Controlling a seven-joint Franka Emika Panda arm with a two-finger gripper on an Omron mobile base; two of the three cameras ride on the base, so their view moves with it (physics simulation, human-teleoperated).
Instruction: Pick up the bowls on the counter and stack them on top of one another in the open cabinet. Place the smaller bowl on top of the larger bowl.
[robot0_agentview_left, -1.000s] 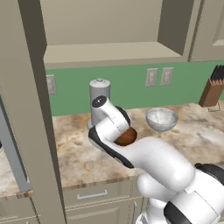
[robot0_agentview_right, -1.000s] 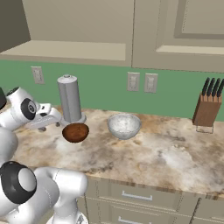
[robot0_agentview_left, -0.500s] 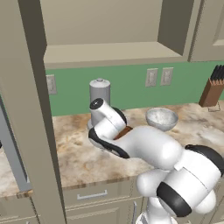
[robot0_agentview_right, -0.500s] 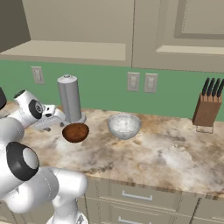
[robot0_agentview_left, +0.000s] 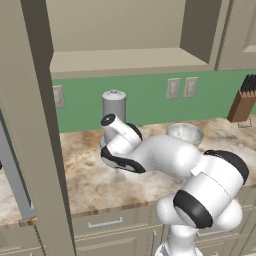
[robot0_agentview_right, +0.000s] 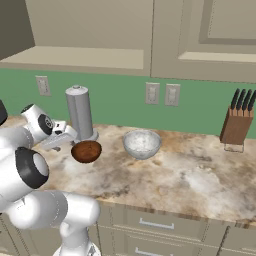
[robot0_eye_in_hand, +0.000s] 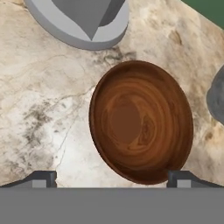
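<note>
Counter (robot0_agentview_right: 190, 185): we list a mottled beige-and-brown stone top with a brown edge, over beige drawers (robot0_agentview_right: 155, 226).

Brown bowl (robot0_eye_in_hand: 141, 121): glossy, dark reddish-brown, wood-grained inside. We find it upright on the counter just in front of the canister's base, and to the left of the pale bowl in the right base view.

Pale bowl (robot0_agentview_right: 142, 144): whitish-grey, upright on the counter, apart from the brown bowl and a little wider than it. In the left base view we see it past the arm, near the wall.

Canister (robot0_agentview_right: 80, 113): tall, grey, cylindrical with a lid, standing at the back of the counter against the green wall (robot0_agentview_right: 200, 107).

Gripper (robot0_eye_in_hand: 116, 177): we record the fingers spread wide, the two tips standing well apart at either side of the brown bowl's near rim in the hand view. We see nothing between them; the bowl lies on the stone beyond. In the right base view the hand sits low over the counter, just left of the brown bowl.

Cabinet (robot0_agentview_left: 125, 61): beige, open, with a plain hollow interior and a flat shelf floor, above the counter.

Knife block (robot0_agentview_right: 235, 129): wooden, with dark handles, at the far right of the counter.

Outlets (robot0_agentview_right: 159, 94): two pale plates on the green wall, right of the canister.
</note>
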